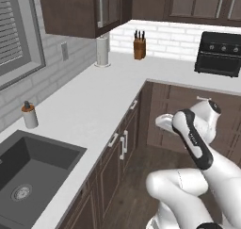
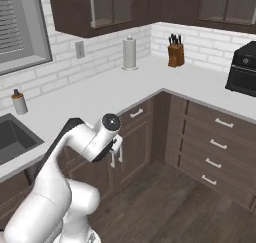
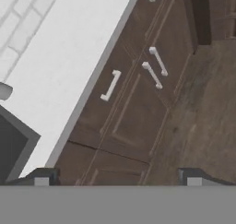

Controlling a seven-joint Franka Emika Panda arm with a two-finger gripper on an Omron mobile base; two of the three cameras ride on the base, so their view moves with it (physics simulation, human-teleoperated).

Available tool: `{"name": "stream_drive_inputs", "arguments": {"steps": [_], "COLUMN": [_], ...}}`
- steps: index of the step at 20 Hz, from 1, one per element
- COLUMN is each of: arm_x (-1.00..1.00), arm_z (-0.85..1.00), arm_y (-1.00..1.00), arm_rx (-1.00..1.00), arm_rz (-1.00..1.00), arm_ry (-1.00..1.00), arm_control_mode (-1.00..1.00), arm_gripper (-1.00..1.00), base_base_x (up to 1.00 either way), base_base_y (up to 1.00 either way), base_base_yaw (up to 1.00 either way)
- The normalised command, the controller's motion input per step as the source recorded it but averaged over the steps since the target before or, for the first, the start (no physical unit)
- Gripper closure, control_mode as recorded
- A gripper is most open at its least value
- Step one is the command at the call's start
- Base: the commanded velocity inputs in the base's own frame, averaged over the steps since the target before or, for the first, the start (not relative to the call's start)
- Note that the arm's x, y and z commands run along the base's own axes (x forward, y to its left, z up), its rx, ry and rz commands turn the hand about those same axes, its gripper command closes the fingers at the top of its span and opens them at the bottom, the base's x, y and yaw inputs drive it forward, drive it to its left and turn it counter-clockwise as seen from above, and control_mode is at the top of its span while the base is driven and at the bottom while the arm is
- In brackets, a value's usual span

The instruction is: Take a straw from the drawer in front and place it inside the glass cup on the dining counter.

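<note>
Claw [image 3: 117, 176]: jaws spread wide, empty, fingertips at the hand view's lower edge, above dark cabinet fronts and wood floor. Drawer [image 3: 107, 90]: shut, white bar handle, left of centre under the white bench [image 3: 69, 57]. Sink [image 1: 28, 174]: lower left, left base view.

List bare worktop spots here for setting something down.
Free: the long white worktop stretch between the soap bottle and the paper towel roll. Crowded: the back corner, with the roll, the knife block and the black oven. The sink takes the near end.
</note>
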Motion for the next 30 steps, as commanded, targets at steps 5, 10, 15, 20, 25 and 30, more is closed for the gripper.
{"name": "stream_drive_inputs", "arguments": {"steps": [5, 10, 15, 20, 25, 30], "arm_x": [0.76, 0.62, 0.34, 0.42, 0.36, 0.16], "arm_z": [-0.37, -0.46, -0.48, -0.54, -0.41, -0.21], "arm_y": [0.13, -0.04, -0.25, -0.02, 0.05, 0.18], "arm_rx": [0.1, 0.03, 0.06, 0.16, 0.17, 0.14], "arm_rz": [0.0, 0.0, 0.0, 0.01, 0.0, 0.01], "arm_ry": [0.01, 0.05, 0.07, 0.01, 0.0, 0.0], "arm_control_mode": [-1.0, -1.0, -1.0, -1.0, -1.0, -1.0], "arm_gripper": [-1.0, -1.0, -1.0, -1.0, -1.0, -1.0], "base_base_x": [0.0, 0.0, 0.0, 0.0, 0.0, 0.0], "base_base_y": [0.0, 0.0, 0.0, 0.0, 0.0, 0.0], "base_base_yaw": [0.0, 0.0, 0.0, 0.0, 0.0, 0.0]}}
